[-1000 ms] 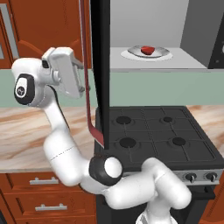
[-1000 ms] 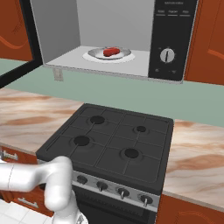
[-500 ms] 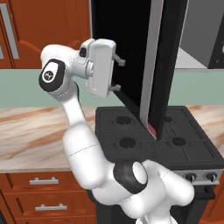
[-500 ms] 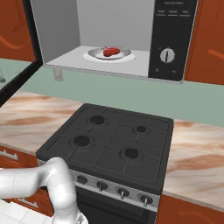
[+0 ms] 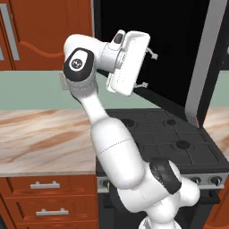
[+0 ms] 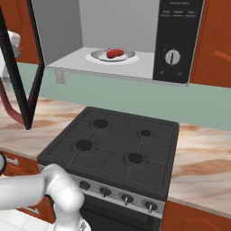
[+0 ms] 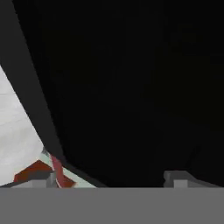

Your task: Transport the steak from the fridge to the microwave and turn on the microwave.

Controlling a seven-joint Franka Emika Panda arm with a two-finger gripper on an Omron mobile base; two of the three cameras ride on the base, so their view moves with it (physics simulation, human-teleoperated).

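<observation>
The steak (image 6: 115, 53) is a small red lump on the round grey plate (image 6: 97, 56) inside the open microwave (image 6: 135, 67). The microwave's black door (image 5: 165, 49) stands part-way swung, and from the right it appears as a dark frame (image 6: 20, 85) with its red-brown handle (image 6: 10, 113). My gripper (image 5: 149, 70) is raised at the door's outer face. It is open and holds nothing. Its fingertips (image 7: 43, 177) point at the dark glass (image 7: 131, 87) from close up, and I cannot tell whether they touch it. The fridge is out of view.
A black stove (image 6: 117, 149) with several burners sits under the microwave, with knobs (image 6: 127, 198) along its front. Marble counter (image 5: 40, 138) runs on both sides. The microwave's control panel and dial (image 6: 173, 57) are at its right. Wooden drawers (image 5: 44, 201) lie below.
The microwave door has swung further round toward the oven. My hand has moved right along with it and stays at its outer face. The gripper stays open.
</observation>
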